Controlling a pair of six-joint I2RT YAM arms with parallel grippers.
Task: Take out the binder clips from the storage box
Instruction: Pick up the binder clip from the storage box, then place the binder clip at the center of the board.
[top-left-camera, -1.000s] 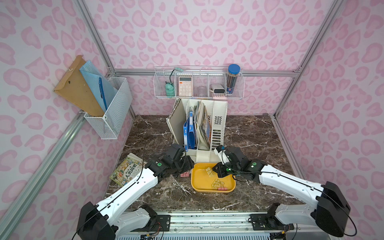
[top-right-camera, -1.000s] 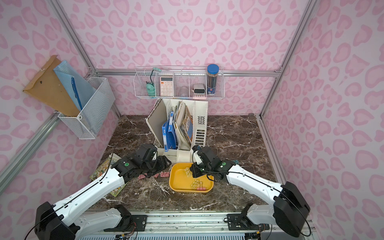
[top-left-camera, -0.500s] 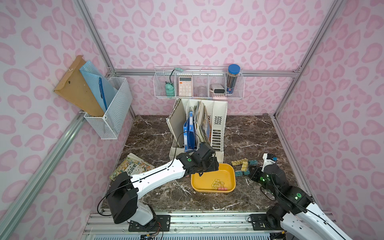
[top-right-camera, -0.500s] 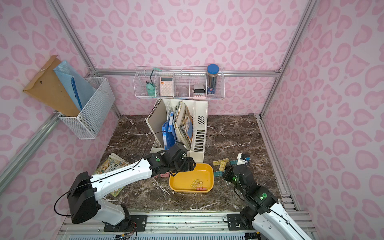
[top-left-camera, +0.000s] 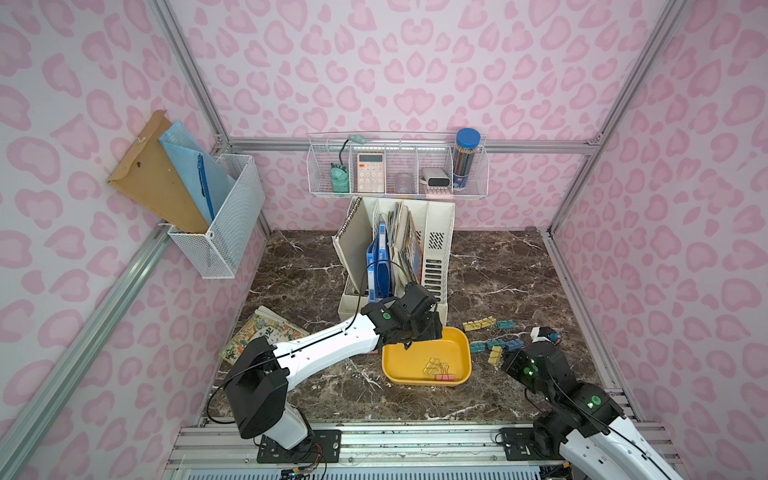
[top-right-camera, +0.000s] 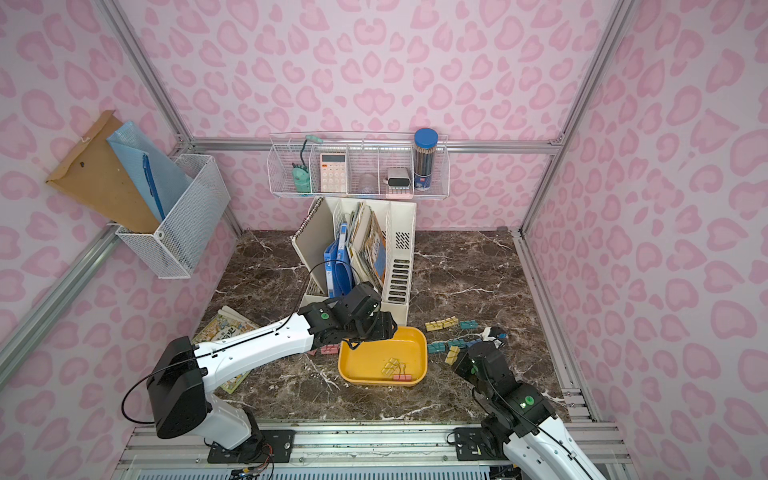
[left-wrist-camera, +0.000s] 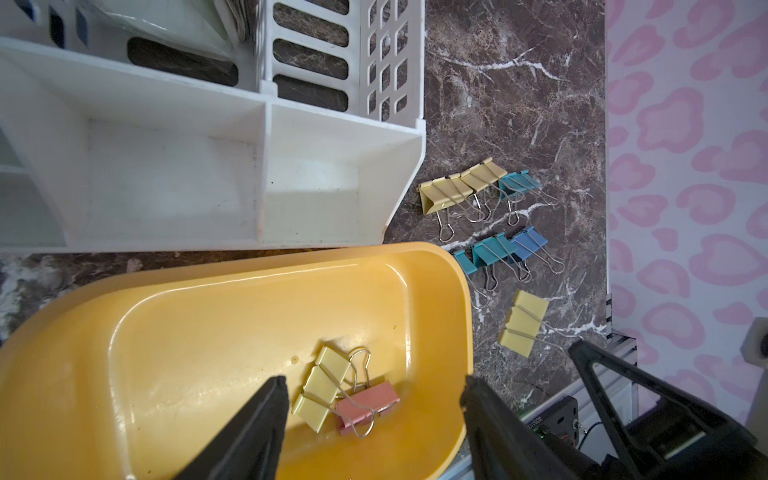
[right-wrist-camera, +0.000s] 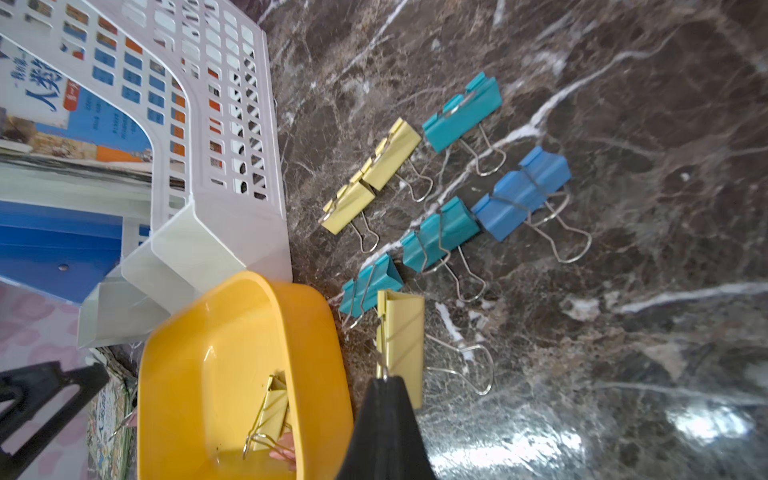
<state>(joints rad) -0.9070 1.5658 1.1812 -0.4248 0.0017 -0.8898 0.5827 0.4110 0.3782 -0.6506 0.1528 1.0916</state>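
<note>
Six binder clips (right-wrist-camera: 440, 235) lie loose on the marble surface (right-wrist-camera: 623, 124), spread just ahead of the right tool (right-wrist-camera: 386, 380). Two yellow ones end to end and a teal one are farthest from its tip. Two teal and a blue one make a nearer row, and a single yellow clip (right-wrist-camera: 401, 340) hangs right at the tip. That tool is closed tight, both fingers pressed into one black wedge. Its tip sits over the end of the yellow clip where the wire handles start; it holds the clip up off the surface.

Beside it, on the side toward the left tool (left-wrist-camera: 374, 380), stands the storage box (left-wrist-camera: 187, 353), just beside the foot of the white file organiser (left-wrist-camera: 166, 166). The left tool hangs above the box with its jaws spread wide and nothing between them. Directly below its gap, on the box floor, a few yellow clips (left-wrist-camera: 324, 386) lie tangled with one pink clip (left-wrist-camera: 368, 405). In a top view the left tool (top-left-camera: 417, 334) is over the box corner nearest the organiser. More pink clips (top-right-camera: 329, 350) sit on the surface under the left arm (top-right-camera: 257, 345), outside the box.
</note>
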